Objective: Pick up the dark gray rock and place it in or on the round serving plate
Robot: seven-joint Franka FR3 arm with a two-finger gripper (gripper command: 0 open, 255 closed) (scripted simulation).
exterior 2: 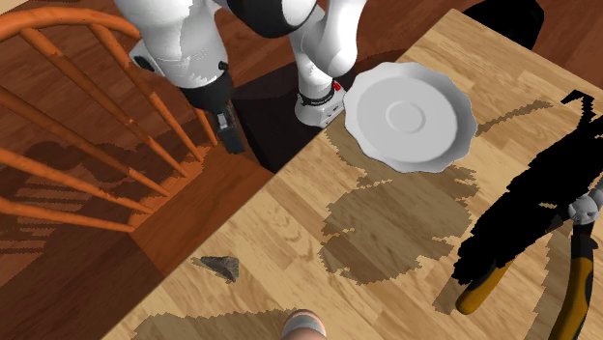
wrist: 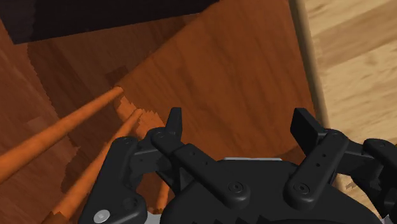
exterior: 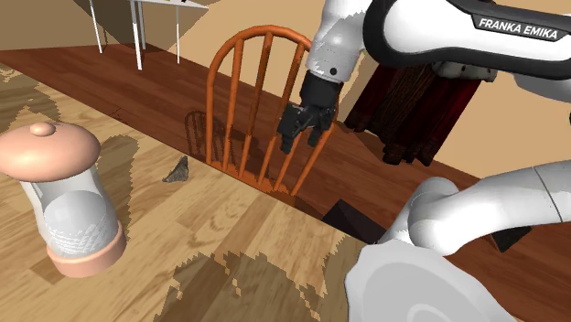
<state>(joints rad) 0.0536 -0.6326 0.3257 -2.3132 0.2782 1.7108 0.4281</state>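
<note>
Gripper (wrist: 242,124) jaws wide, empty, above orange chair (exterior: 265,30) seat off the table (exterior 2: 387,290); dark gray rock (exterior: 177,170) sits at table edge beside chair, white plate (exterior 2: 411,116) well apart along same edge

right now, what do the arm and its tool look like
The arm is glossy white with rounded links and dark joints. A black section of one link carries white FRANKA EMIKA lettering. The tool is all black: two blocky fingers on hinged linkages with small round screws.

Even light, jagged blotchy shadows
</note>
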